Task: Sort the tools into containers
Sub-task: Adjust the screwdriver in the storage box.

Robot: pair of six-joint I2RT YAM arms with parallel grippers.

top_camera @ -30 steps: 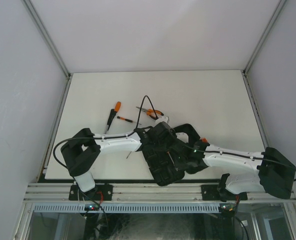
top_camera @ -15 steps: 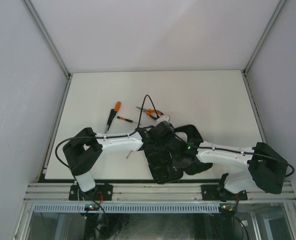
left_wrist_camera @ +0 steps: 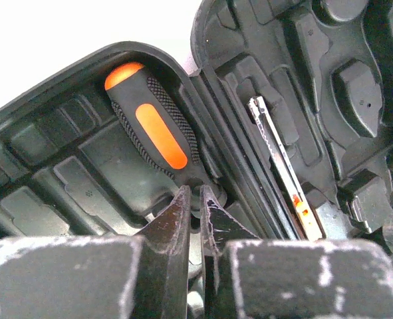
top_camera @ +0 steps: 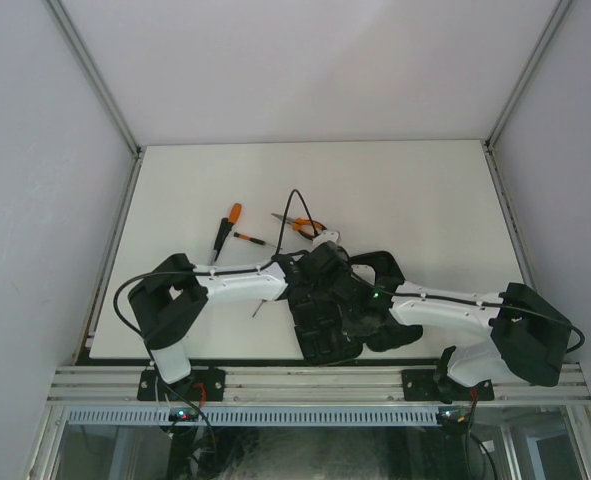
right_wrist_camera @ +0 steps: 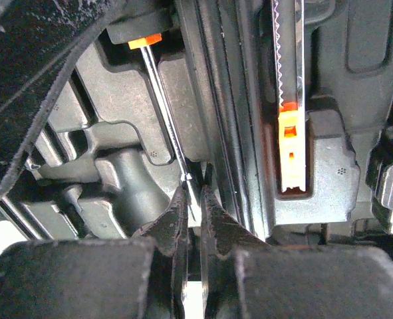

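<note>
At lower centre, the left gripper stands narrow at the thick screwdriver's neck, probably seating it in the case; I can't tell if it grips. The right gripper, closed, meets the same screwdriver's shaft, likely pressing it home.

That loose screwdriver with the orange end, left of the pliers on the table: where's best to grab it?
By the thick handle of the orange-ended screwdriver, from straight above, closing across its width. It lies flat and diagonal on the table, so only its top is free, and the shaft looks too thin. A smaller screwdriver lies close beside it.
</note>
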